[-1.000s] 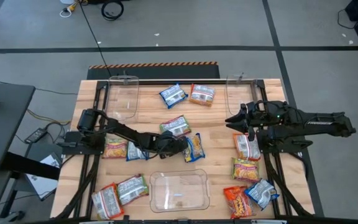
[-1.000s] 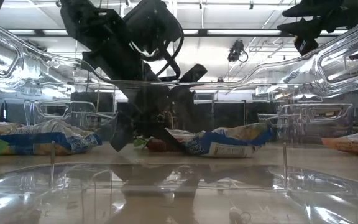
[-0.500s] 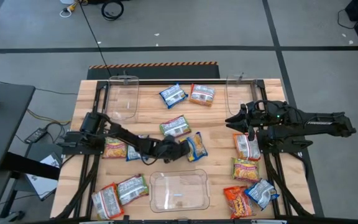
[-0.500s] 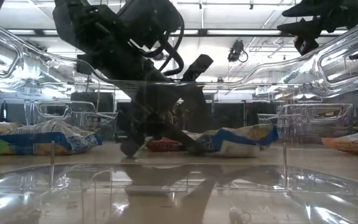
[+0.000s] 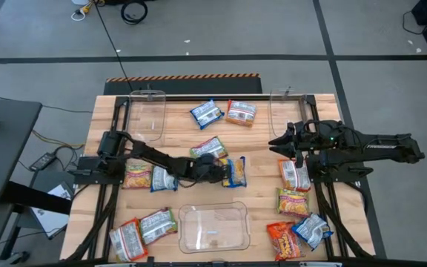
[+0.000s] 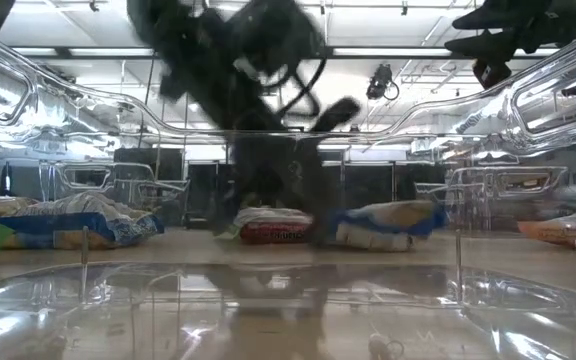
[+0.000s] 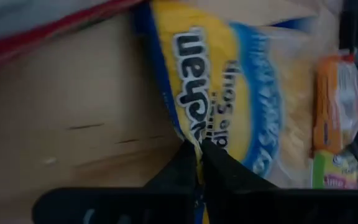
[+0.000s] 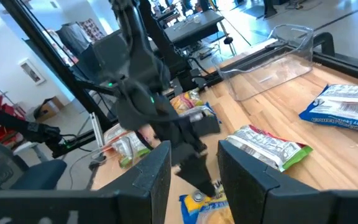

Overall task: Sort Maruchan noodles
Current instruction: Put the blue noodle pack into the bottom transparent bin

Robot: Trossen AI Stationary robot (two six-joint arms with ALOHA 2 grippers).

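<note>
A blue-and-yellow Maruchan noodle packet [image 5: 236, 171] lies flat near the table's middle, and my left gripper [image 5: 223, 170] is shut on its left edge. More noodle packets lie scattered: a blue one [image 5: 206, 113] and an orange one [image 5: 241, 113] at the far middle, a green one [image 5: 210, 150] beside the left arm, several at the left and right. My right gripper [image 5: 276, 142] hovers open over the right side with nothing between its fingers [image 8: 161, 167]. My left gripper pinches the blue-and-yellow packet's edge that faces the table's left [image 7: 199, 140] between its two fingertips. The fingers [image 7: 219, 169] come slanting down from the table's left. The packet's body [image 6: 378, 224] rests on the table.
Clear bins stand at the far left [image 5: 148, 119], the far right [image 5: 286, 111] and the near middle [image 5: 213, 226]. Packets lie at the left [image 5: 138, 176], the near left [image 5: 156, 224] and along the right [image 5: 295, 175], [image 5: 311, 228].
My left gripper dipped toward the near edge, then moved a little toward the right and far side onto the blue-and-yellow packet. Its fingers, open before, have shut on the packet's left edge. The packet has turned slightly on the table.
</note>
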